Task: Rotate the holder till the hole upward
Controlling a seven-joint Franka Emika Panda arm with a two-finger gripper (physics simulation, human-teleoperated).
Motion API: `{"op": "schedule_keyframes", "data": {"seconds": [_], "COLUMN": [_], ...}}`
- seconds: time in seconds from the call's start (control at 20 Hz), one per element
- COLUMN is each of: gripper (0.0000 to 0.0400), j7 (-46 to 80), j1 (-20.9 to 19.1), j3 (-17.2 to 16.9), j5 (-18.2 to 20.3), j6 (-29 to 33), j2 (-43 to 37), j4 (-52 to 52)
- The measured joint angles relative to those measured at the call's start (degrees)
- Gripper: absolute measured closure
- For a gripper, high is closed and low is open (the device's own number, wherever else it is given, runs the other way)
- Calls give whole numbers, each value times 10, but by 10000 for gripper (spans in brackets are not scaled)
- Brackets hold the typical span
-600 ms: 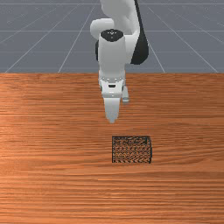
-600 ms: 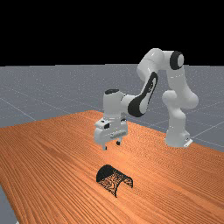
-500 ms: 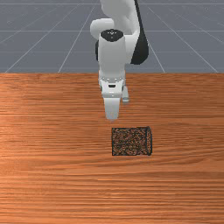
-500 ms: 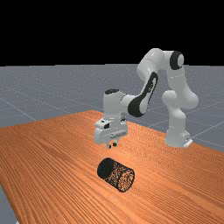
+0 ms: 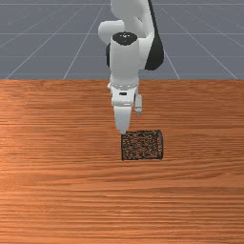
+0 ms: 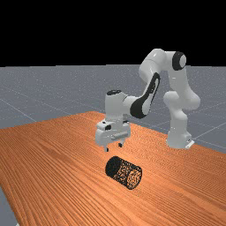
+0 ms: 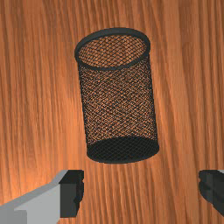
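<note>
The holder looks light, stiff, apt to roll; best gripped near its rim, front view's right. Hand wide.

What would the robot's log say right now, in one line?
gripper: open, holding nothing | holder: on its side on the table | hole: sideways | task: not done
</note>
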Motion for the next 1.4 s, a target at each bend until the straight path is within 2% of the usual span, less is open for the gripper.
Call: {"op": "schedule_keyframes", "data": {"seconds": [0.2,0.25,0.3,0.55,0.6,0.8,0.85,1.0,1.05,1.2,1.25,1.3,1.35,1.4], "gripper": [0,1,1,0,0,0,0,0,0,0,0,0,0,0], "j7": [135,7,14,114,215,231,191,188,220,228,288,291,298,243], "j1": [55,20,27,96,133,155,146,145,168,177,237,260,270,193], "j3": [4,59,72,73,45,52,64,65,40,31,-27,-54,-63,20], "j5": [-4,75,88,43,8,3,9,10,-25,-33,-107,-136,-145,-47], "j6": [-7,0,1,-3,-17,-10,-57,-39,13,19,-105,-181,-193,22], "j2": [10,14,20,45,53,75,105,152,147,167,221,267,280,187], "j4": [16,17,24,65,82,105,143,158,128,134,228,307,322,143]}}
